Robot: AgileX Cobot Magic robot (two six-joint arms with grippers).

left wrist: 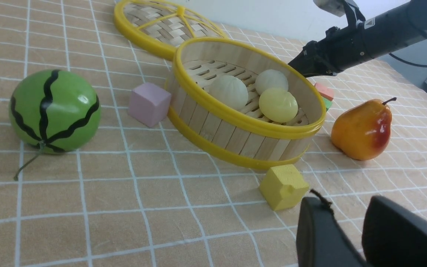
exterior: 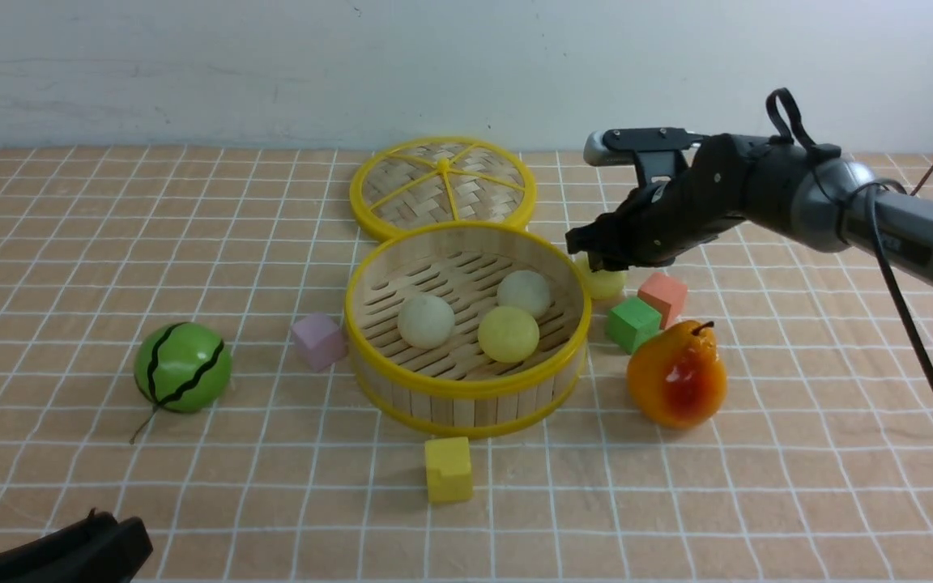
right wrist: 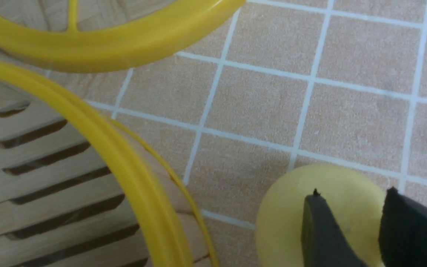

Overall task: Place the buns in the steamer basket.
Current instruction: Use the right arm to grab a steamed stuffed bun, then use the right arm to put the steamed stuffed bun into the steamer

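At near left, the left end effector [left wrist: 350,211] is partly open and empty. The round bamboo steamer basket with yellow rims [exterior: 466,389] holds two off-white matte buns [exterior: 426,321] and one pale yellow bun [exterior: 508,334]. Just right of its wall, the fourth pale yellow bun [exterior: 606,283] lies on the table [exterior: 677,502], under the partly open, empty right end effector [exterior: 592,253].

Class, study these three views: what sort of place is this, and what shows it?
Probably a robot training tabletop, not a real kitchen: toy food like the glossy pear and striped melon ball, a grid cloth, and the right pincer at a bun beside the steamer basket.
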